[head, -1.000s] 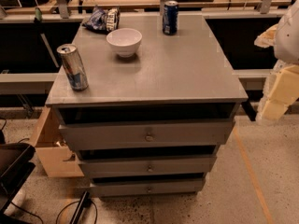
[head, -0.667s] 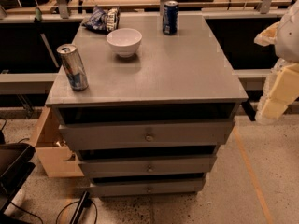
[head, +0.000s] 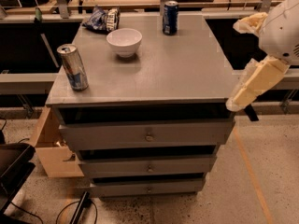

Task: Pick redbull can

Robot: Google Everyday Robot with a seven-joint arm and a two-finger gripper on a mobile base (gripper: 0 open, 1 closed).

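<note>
Standing upright at the front-left corner of the grey cabinet top (head: 187, 73): one redbull can (head: 73, 67), slim, silver with blue panels, shiny lid, nothing touching it. Single camera view, looking down at the cabinet from the front.

Counts on the top: two cans, one bowl, one bag.
- The second can is a shorter dark blue can (head: 170, 17), upright at the back edge, right of centre, well apart from the redbull can.
- One white bowl (head: 124, 42) sits upright between the two cans, toward the back left.
- One crumpled snack bag (head: 100, 18) lies at the back-left corner, just behind the bowl.

Below the top are three drawers, each with one small knob; the top drawer (head: 148, 133) shows a dark gap above its front.

One wooden box (head: 49, 146) sits on the floor, left of the cabinet.

One gripper (head: 247, 90), cream-covered, hangs off the cabinet's front-right corner at the frame's right side, well apart from the redbull can and holding nothing visible; it is fully open.
</note>
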